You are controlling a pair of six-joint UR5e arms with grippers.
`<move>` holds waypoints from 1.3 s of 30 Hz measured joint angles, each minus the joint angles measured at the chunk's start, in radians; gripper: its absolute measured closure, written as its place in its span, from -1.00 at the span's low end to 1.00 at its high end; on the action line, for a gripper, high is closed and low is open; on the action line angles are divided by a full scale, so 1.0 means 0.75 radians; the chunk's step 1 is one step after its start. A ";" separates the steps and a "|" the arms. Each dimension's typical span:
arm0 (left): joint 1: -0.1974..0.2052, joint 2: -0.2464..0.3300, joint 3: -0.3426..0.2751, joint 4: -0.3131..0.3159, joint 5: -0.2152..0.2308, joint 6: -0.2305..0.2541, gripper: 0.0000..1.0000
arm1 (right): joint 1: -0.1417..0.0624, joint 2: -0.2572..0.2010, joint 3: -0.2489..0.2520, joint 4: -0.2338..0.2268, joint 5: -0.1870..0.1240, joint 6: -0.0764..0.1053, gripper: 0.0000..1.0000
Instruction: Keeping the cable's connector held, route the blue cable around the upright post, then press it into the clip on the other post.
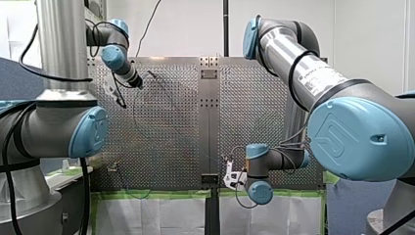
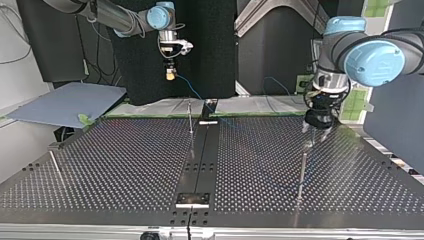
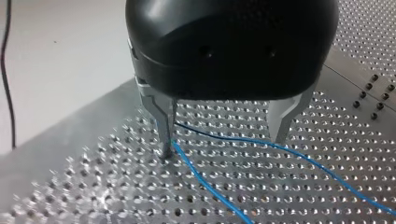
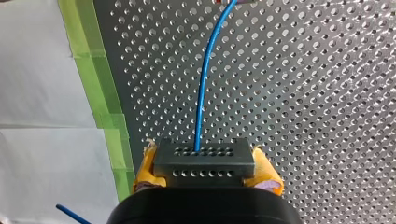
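My right gripper is shut with its yellow pads on the grey connector block. It hangs above the table's edge in the top view. The blue cable runs from the block out over the perforated plate. My left gripper is open, low over the plate, in the top view just above a thin upright post. The blue cable bends back on itself beside one metal finger and two strands lead away under the jaws. Nothing is gripped there.
Another thin post stands near the plate's middle seam and a third leans at the top view's left. A small bracket sits on the centre strip. Green tape and white sheeting border the plate.
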 joint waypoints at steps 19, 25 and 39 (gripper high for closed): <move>0.007 0.225 0.065 -0.244 -0.162 0.244 -1.00 | 0.000 0.000 0.000 0.008 -0.005 0.029 1.00; -0.004 0.198 0.145 -0.327 -0.089 0.326 -1.00 | 0.000 0.000 -0.005 0.010 -0.009 0.027 1.00; -0.060 0.181 0.345 -0.525 -0.018 0.526 -1.00 | 0.000 0.000 -0.007 0.015 -0.028 0.012 1.00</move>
